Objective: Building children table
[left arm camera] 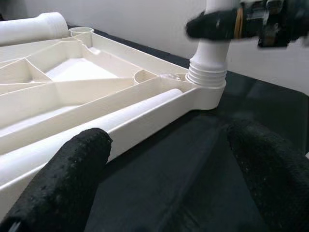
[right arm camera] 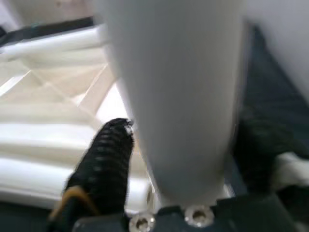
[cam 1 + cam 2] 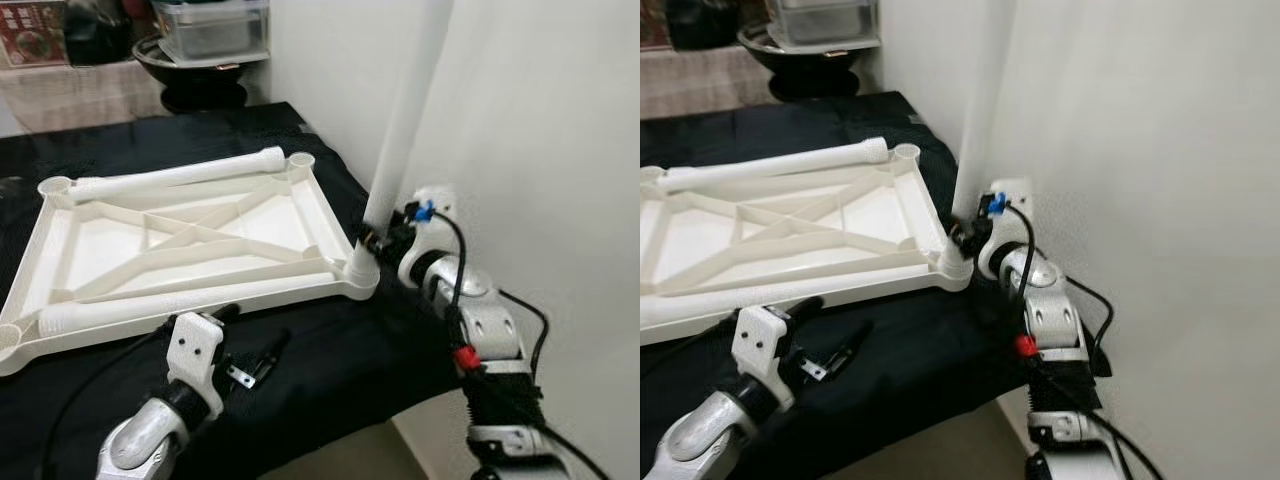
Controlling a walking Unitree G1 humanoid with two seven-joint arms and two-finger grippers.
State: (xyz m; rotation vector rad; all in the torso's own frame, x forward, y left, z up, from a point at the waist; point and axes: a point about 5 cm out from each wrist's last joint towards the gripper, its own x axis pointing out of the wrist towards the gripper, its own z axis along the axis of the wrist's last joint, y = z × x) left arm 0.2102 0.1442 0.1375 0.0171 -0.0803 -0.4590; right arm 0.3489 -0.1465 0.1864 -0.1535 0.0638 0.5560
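black-draped desk (image 3: 330,370) against a white wall, carrying the children's table top (image 3: 180,240), upside down, ribs up, with a socket at each corner. two loose legs lying inside it: one (image 3: 180,173) along the far edge, one (image 3: 190,297) along the near edge. third leg (image 3: 405,110) standing upright in the near right corner socket (image 3: 362,268), close to the wall.

right end effector (image 3: 385,235) closed on that upright leg just above the socket, fingers on either side of the tube in the right wrist view. left end effector (image 3: 255,345) open, fingers spread wide, hovering low over the cloth just in front of the top's near edge, holding nothing.

step in hand, judged: seating the leg. best done keeping the tube plumb, pressing straight down along its axis, perhaps with a slight twist, until the ribbed collar sits flush. worth bracing the top with the left end effector so the frame cannot slide or tip on the cloth.

a red printed item (image 3: 30,30) at the far left, text too blurred to read; no brand legible anywhere.
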